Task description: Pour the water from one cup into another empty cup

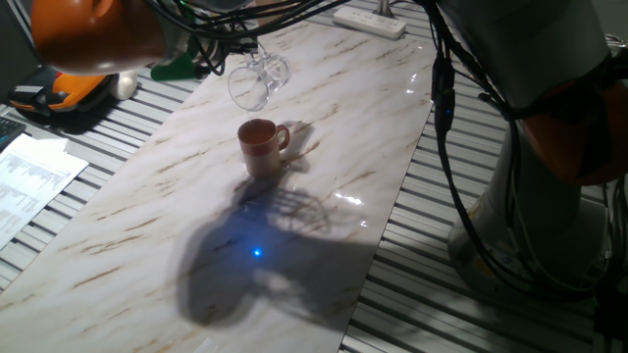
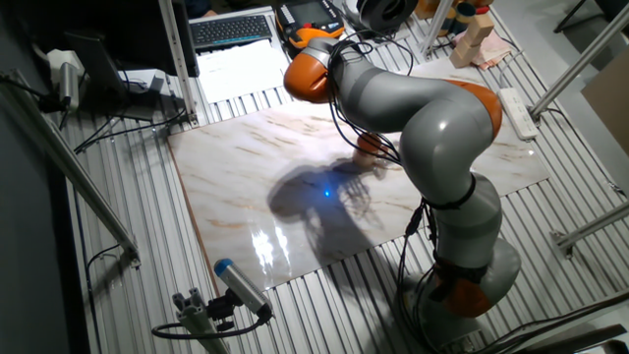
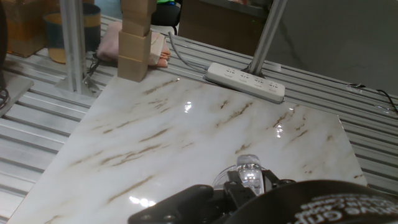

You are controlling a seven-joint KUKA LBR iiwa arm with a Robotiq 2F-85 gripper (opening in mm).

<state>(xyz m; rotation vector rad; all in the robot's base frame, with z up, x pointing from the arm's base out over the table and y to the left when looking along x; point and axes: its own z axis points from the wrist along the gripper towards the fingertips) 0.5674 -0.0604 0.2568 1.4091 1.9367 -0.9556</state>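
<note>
The glass cup (image 1: 259, 80) hangs in the air, tipped on its side, above and behind the brown empty cup (image 1: 261, 146). My gripper (image 1: 235, 54) is shut on it, with the fingers mostly lost among black cables. The brown cup stands upright on the marble board (image 1: 147, 226), handle to the right. Whether water is in the glass I cannot make out. In the hand view the glass (image 3: 247, 172) shows just past my dark fingers (image 3: 205, 199). In the other fixed view the arm (image 2: 432, 128) covers both cups except a brown sliver (image 2: 369, 147).
A white power strip (image 3: 245, 81) lies along the far edge of the board, also visible as the strip (image 1: 370, 21). Stacked wooden blocks (image 3: 137, 38) and metal posts (image 3: 72, 43) stand beyond the board's corner. Papers (image 1: 29, 176) and an orange device (image 1: 61, 96) lie at the left.
</note>
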